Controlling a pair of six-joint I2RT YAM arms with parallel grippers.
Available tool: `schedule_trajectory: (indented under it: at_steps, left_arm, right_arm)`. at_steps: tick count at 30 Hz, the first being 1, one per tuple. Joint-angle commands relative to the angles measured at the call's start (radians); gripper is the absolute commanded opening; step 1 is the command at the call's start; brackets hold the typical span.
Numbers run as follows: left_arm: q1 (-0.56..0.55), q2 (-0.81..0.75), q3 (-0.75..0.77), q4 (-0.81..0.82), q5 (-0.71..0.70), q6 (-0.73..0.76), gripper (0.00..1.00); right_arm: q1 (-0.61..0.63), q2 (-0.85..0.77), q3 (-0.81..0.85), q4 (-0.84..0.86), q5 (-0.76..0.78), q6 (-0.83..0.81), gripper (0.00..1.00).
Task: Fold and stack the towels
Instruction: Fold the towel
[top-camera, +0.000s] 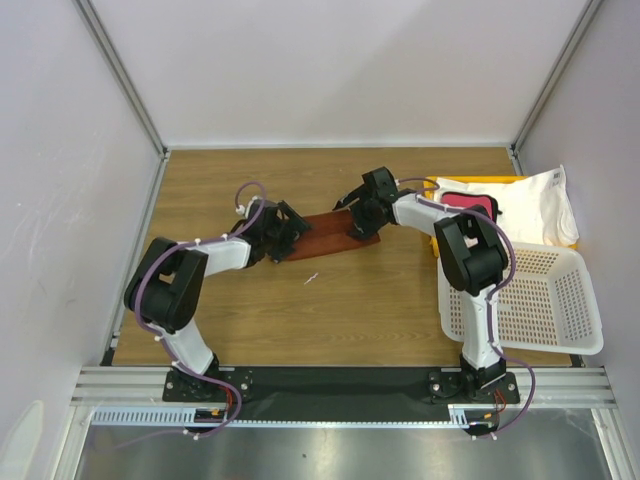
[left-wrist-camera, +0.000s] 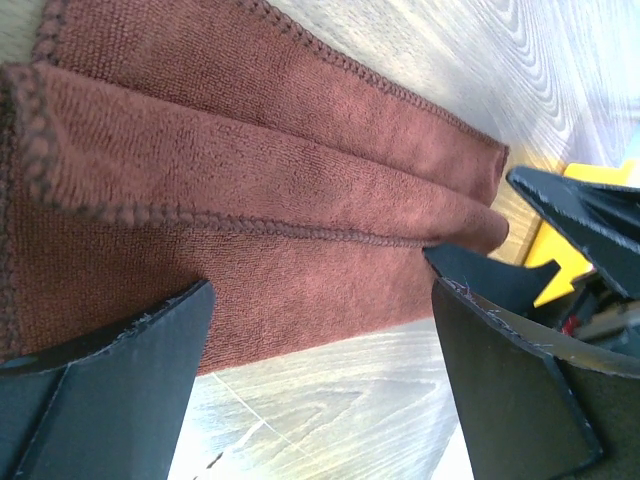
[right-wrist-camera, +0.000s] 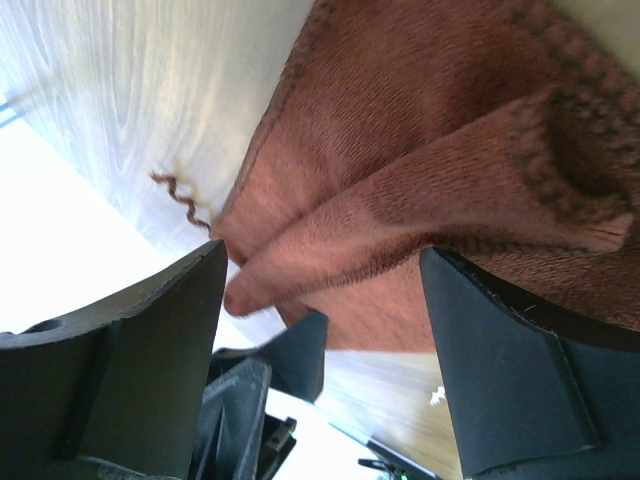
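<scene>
A reddish-brown towel (top-camera: 325, 233) lies folded into a long strip on the wooden table between both grippers. My left gripper (top-camera: 288, 228) sits at its left end, open, fingers straddling the towel's near edge (left-wrist-camera: 300, 200) with nothing pinched. At the strip's right end my right gripper (top-camera: 358, 215) is also open, and a loose fold of the brown towel (right-wrist-camera: 420, 170) rests just past its fingertips. A magenta-pink towel (top-camera: 468, 202) and a white towel (top-camera: 540, 205) lie folded on the yellow tray at the right.
The yellow tray (top-camera: 470, 181) sits at the table's back right. A white perforated basket (top-camera: 545, 300) stands in front of it, beside the right arm. A small white scrap (top-camera: 312, 279) lies on the wood below the brown towel. Walls close in three sides.
</scene>
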Motion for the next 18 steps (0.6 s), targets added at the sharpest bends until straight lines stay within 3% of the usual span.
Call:
schedule_trajectory:
  at_steps: [1, 18]
  left_arm:
    - [0.019, -0.017, -0.033, -0.071, 0.0, 0.016, 0.98]
    - [0.044, -0.022, -0.042, -0.108, 0.022, 0.042, 0.98]
  right_arm:
    - [0.006, 0.03, 0.059, 0.061, 0.046, 0.033, 0.82]
    - [0.011, 0.148, 0.233, 0.188, 0.093, 0.073, 0.75]
